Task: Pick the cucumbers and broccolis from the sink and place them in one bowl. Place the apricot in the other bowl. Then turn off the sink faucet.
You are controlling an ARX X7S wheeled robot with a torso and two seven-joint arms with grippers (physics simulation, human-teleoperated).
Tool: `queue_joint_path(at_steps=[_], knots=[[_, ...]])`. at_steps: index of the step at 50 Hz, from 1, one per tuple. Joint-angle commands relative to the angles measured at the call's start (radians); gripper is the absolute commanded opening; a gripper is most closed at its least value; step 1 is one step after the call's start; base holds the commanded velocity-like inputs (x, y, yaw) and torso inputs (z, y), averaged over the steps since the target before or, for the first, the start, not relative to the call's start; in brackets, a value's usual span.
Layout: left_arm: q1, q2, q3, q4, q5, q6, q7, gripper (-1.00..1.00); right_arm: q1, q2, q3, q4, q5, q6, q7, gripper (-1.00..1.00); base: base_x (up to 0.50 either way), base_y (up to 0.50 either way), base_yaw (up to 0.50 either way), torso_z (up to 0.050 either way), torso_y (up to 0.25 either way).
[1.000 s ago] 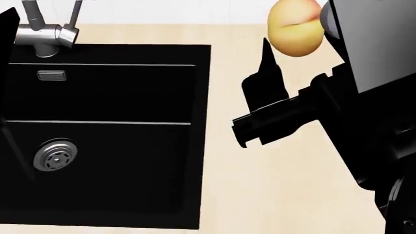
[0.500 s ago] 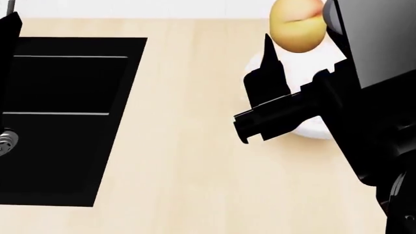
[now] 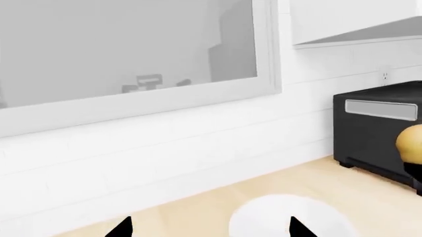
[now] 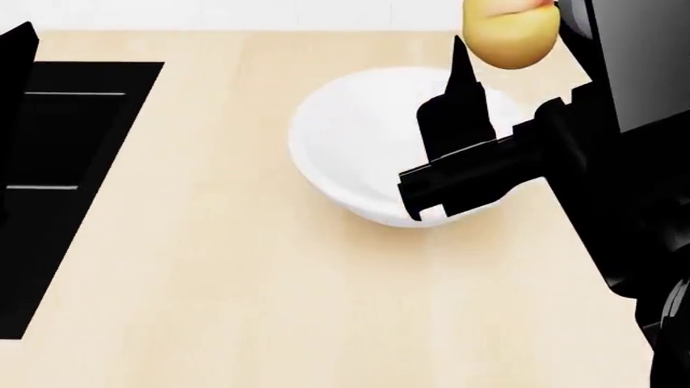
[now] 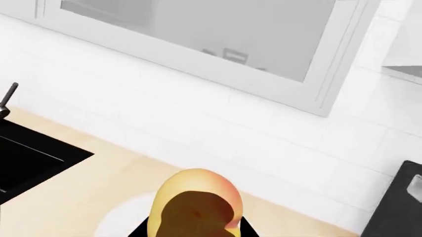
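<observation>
The yellow-orange apricot (image 4: pixel 511 32) hangs above the counter with my right gripper (image 4: pixel 515 50) shut on it, over the far right rim of the white bowl (image 4: pixel 356 137). The right wrist view shows the apricot (image 5: pixel 195 205) between two dark fingertips (image 5: pixel 141 232), the bowl (image 5: pixel 122 221) pale beneath it. My left gripper (image 3: pixel 209 231) is open and empty, with the bowl (image 3: pixel 264 219) just beyond it and the apricot (image 3: pixel 410 143) at the frame edge. The black sink (image 4: pixel 65 162) lies to the left. The faucet's thin lever (image 5: pixel 9 97) shows only in the right wrist view. Cucumbers and broccolis are out of view.
A black appliance (image 3: pixel 379 128) stands on the wooden counter (image 4: pixel 216 267) against the white tiled wall, beyond the bowl. A window (image 5: pixel 218 34) runs above the wall. A black part of my left arm (image 4: pixel 15 89) overlaps the sink's left side.
The head view has swung right: the sink slid left, the faucet left that view, and the white bowl came fully into sight under the right gripper, which still holds the apricot.
</observation>
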Motion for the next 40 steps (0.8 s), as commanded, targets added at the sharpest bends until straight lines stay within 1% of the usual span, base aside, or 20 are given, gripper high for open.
queue_joint_path(at_steps=[1,5,20,24,28,32,40], knots=[[0.003,0.014,-0.018,-0.014,0.017,0.008,0.041,1.00,0.006,-0.033,0.030,0.001,-0.045,0.000,-0.018,-1.00,0.00,0.00,0.00,0.000,0.000],[0.008,0.014,-0.021,-0.013,0.019,0.012,0.046,1.00,0.013,-0.035,0.034,0.002,-0.048,0.003,-0.016,-1.00,0.16,0.00,0.00,0.000,0.000],[-0.003,0.014,-0.014,-0.014,0.014,0.008,0.041,1.00,0.000,-0.035,0.036,-0.006,-0.044,-0.001,-0.018,-1.00,0.49,0.00,0.00,0.000,0.000],[-0.009,0.013,-0.013,-0.013,0.008,0.006,0.037,1.00,-0.008,-0.032,0.038,0.017,-0.026,-0.008,-0.034,-1.00,0.00,0.00,0.00,0.000,0.000],[-0.014,0.016,-0.011,-0.016,0.009,0.005,0.037,1.00,-0.040,-0.051,0.017,0.087,0.019,-0.002,-0.092,-1.00,0.00,0.00,0.00,0.000,0.000],[-0.015,0.016,-0.010,-0.018,0.009,0.005,0.038,1.00,-0.074,-0.073,-0.002,0.165,0.021,-0.008,-0.136,-1.00,0.00,0.00,0.00,0.000,0.000],[0.002,0.021,-0.010,-0.018,0.027,0.010,0.050,1.00,-0.083,-0.094,-0.024,0.237,0.033,0.023,-0.177,-1.00,0.00,0.00,0.00,0.000,0.000]])
